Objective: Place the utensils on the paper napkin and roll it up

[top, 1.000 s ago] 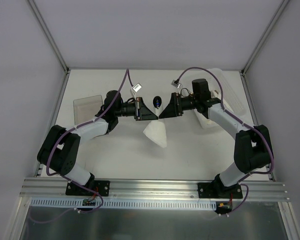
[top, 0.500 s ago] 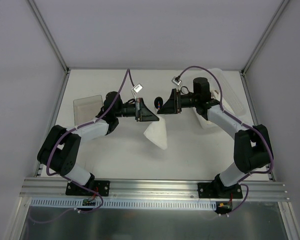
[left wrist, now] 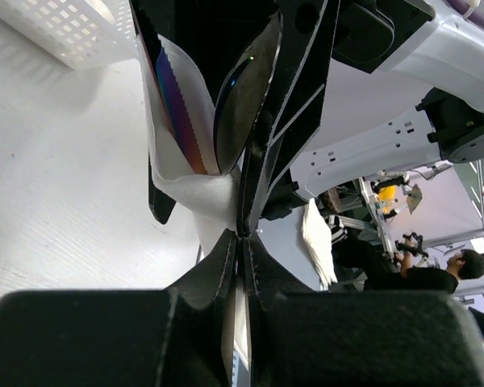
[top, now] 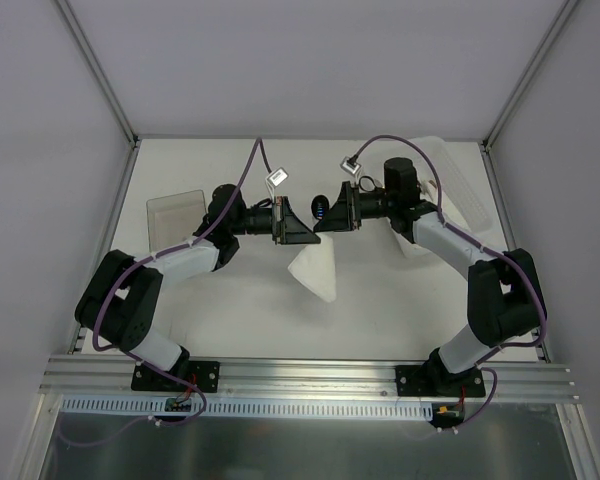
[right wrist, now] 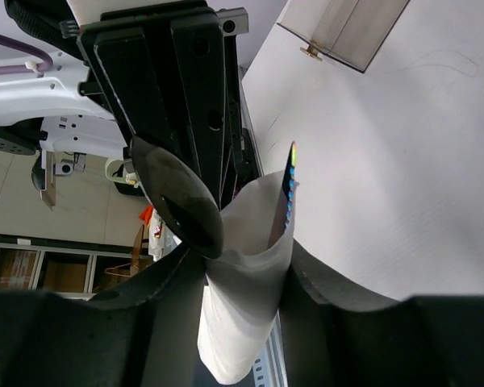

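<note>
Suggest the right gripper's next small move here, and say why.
Probably close the right gripper gently onto the paper napkin. Its fingers flank the wrapped bundle, with the black spoon and iridescent piece sticking out, but a firm pinch isn't clear. The left gripper is shut on it, so a second grip would steady it for rolling.

Robotics lab: white desk [top: 235,325] boxed by plain white panels [top: 310,60] on aluminium frame [top: 95,70]; arm bases [top: 165,375] bolted to aluminium rail [top: 310,375]; beyond, person [left wrist: 461,270] among cluttered equipment.
</note>
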